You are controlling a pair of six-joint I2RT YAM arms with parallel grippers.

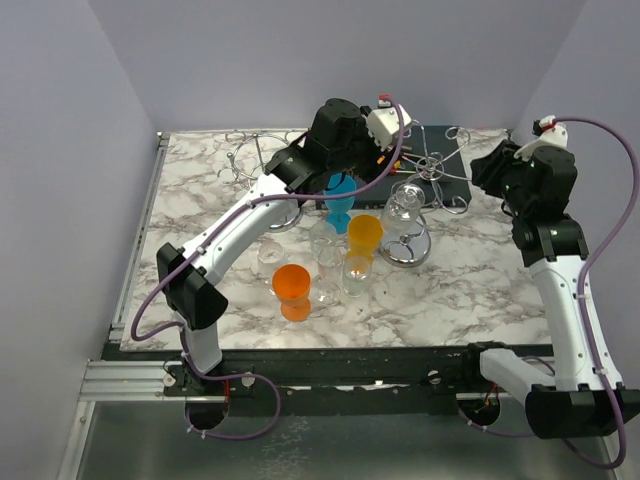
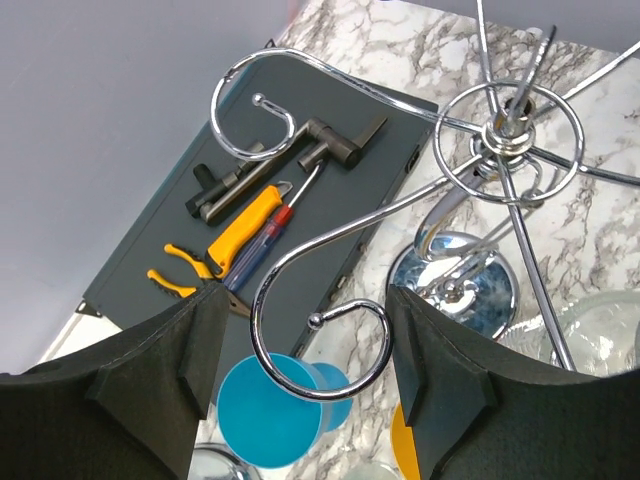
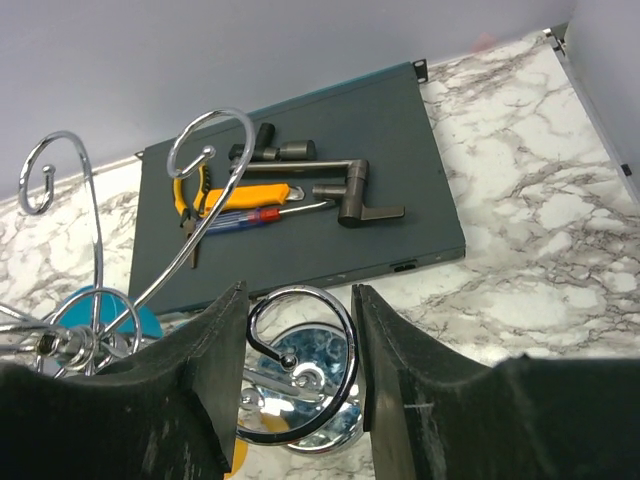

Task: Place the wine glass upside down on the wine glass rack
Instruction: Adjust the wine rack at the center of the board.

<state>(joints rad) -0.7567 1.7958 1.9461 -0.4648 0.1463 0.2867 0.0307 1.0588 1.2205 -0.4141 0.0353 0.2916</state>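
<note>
The chrome wine glass rack (image 1: 432,165) stands mid-table, its curled arms spreading from a hub (image 2: 510,135) over a round base (image 1: 405,250). A clear wine glass (image 1: 403,205) is close against the rack above the base; whether it hangs there I cannot tell. My left gripper (image 2: 305,370) straddles one curled hook (image 2: 320,340). The right finger touches the hook and a small gap shows at the left finger. My right gripper (image 3: 298,370) is shut on another hook (image 3: 300,365), both pads against the wire. Neither gripper holds a glass.
A blue glass (image 1: 340,190), a yellow one (image 1: 365,232), an orange one (image 1: 292,282) and several clear glasses (image 1: 330,260) crowd the table to the left of the rack. A dark tool tray (image 3: 400,250) lies behind it. A second wire rack (image 1: 250,155) stands back left.
</note>
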